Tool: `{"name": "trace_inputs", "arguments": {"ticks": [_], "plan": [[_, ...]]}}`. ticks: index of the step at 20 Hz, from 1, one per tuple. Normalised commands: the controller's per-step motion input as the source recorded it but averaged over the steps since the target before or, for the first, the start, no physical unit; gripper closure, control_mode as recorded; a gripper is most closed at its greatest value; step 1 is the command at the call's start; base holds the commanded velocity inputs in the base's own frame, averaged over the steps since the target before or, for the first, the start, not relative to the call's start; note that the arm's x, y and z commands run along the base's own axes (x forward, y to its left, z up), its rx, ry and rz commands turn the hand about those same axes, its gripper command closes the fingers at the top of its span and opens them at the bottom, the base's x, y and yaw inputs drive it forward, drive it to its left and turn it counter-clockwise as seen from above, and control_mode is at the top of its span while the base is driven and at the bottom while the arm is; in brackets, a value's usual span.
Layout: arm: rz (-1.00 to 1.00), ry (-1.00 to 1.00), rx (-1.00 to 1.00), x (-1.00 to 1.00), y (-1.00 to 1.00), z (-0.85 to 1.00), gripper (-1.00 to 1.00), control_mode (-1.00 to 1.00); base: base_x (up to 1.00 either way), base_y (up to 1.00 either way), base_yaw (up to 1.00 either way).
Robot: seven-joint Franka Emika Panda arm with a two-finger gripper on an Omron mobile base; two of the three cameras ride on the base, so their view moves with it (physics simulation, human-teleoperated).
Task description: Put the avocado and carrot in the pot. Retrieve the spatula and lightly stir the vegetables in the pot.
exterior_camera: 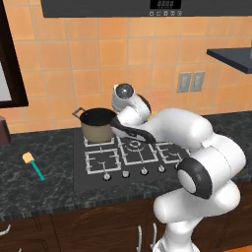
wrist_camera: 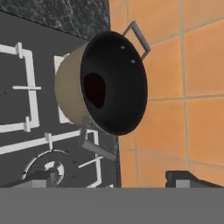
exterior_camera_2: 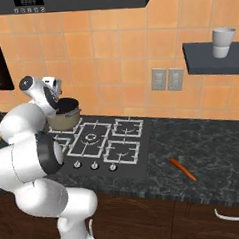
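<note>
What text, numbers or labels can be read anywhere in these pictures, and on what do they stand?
Range hood display: a row of pale marks, too small and blurred to read.
Stove knobs: no readable markings.
Wall outlets: no lettering.
Pot, spatula, carrot, cup: no labels.
Nothing can be quoted.

A kitchen: gas hob (exterior_camera: 129,156) in a dark stone counter (exterior_camera_2: 203,151), orange tiled wall (exterior_camera_2: 117,46).

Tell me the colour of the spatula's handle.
Teal, with a yellow head; the spatula shows best in the left base view.
</note>
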Motion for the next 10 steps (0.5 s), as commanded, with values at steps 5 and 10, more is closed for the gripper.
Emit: {"name": "trace_inputs", "arguments": {"ticks": [5, 10], "plan": [[-0.03, -0.01, 0.02, -0.75, -0.63, 0.47, -1.0, -1.0, 0.0, 0.0, 0.0], [-0.05, 0.0, 0.07, -0.57, -0.71, 0.14, -1.0, -1.0, 0.0, 0.0, 0.0]]}}
